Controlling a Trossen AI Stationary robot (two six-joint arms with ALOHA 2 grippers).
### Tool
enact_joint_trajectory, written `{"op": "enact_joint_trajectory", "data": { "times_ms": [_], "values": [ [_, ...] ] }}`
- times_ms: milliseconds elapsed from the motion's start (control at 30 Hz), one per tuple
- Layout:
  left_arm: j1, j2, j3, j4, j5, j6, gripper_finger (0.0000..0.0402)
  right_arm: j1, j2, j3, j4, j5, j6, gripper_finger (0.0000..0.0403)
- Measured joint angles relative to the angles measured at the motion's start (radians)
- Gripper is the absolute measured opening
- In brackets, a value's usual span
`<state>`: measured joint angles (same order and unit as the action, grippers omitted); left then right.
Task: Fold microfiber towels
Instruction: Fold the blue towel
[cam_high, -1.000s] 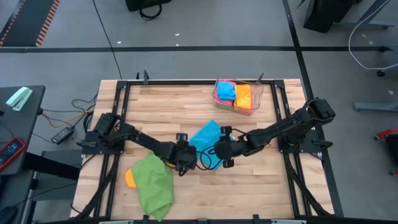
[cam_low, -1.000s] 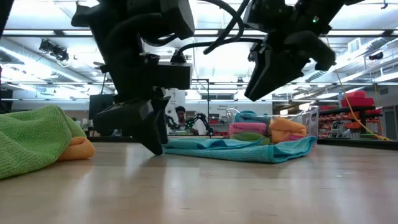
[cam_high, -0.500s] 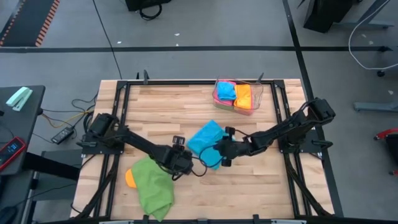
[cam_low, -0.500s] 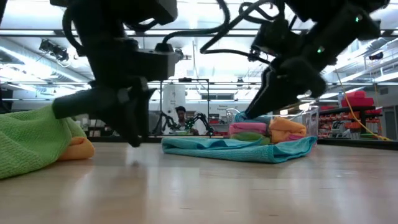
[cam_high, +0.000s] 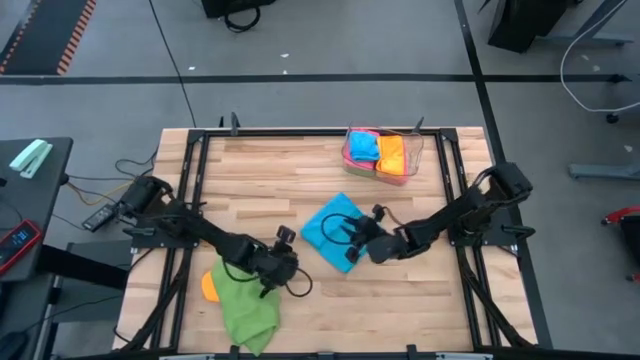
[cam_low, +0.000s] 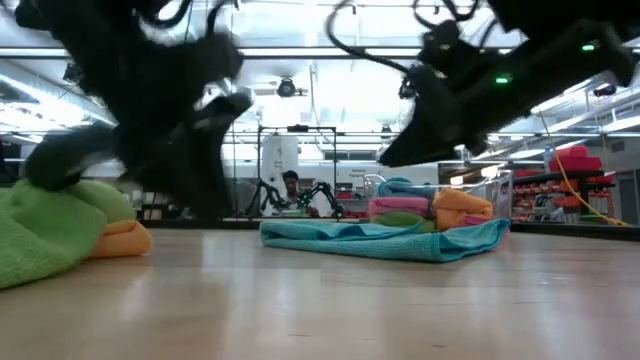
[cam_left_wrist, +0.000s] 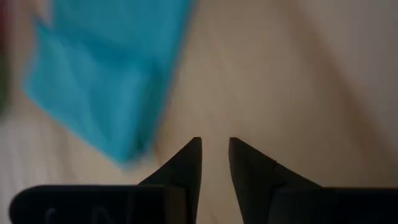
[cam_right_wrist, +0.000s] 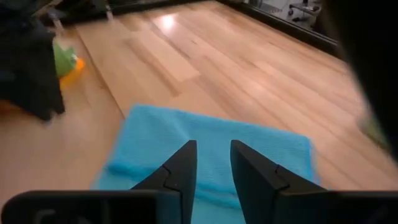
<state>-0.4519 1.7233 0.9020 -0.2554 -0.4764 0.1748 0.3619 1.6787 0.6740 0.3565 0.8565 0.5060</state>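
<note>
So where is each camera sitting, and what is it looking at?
High view: above the table, looking straight down; shows both arms, the left gripper by the green towel.
Low view: at table-top height, looking across at the blue towel; arms hang in from above.
Left wrist view: on the left arm, facing down at the table; its own fingers show, with nothing between them.
Right wrist view: on the right arm, its fingers over the blue towel.
Shared: all four views show the blue towel.

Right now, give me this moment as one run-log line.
blue towel: folded, table centre | left gripper: empty, beside green towel | right gripper: empty, at blue towel's edge | tray: holds folded towels
</note>
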Motion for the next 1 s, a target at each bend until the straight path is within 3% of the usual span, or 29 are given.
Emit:
{"op": "enact_joint_trajectory", "data": {
  "times_ms": [233,400,633,1000],
  "values": [
    [0.073,0.004,-0.008,0.187,-0.001,0.022,0.0074,-0.017,0.155,0.105,0.007,0.035,-0.035,0.0100],
    [0.139,0.027,-0.010,0.203,0.010,-0.007,0.0080,-0.057,0.205,0.104,-0.011,0.037,0.027,0.0099],
    [0.176,0.066,-0.009,0.238,0.207,-0.008,0.0090,-0.076,0.291,0.099,-0.012,-0.025,0.091,0.0099],
    [0.148,0.077,-0.010,0.202,0.211,-0.008,0.0074,-0.065,0.277,0.101,-0.075,-0.045,0.129,0.0099]
  ]
}}
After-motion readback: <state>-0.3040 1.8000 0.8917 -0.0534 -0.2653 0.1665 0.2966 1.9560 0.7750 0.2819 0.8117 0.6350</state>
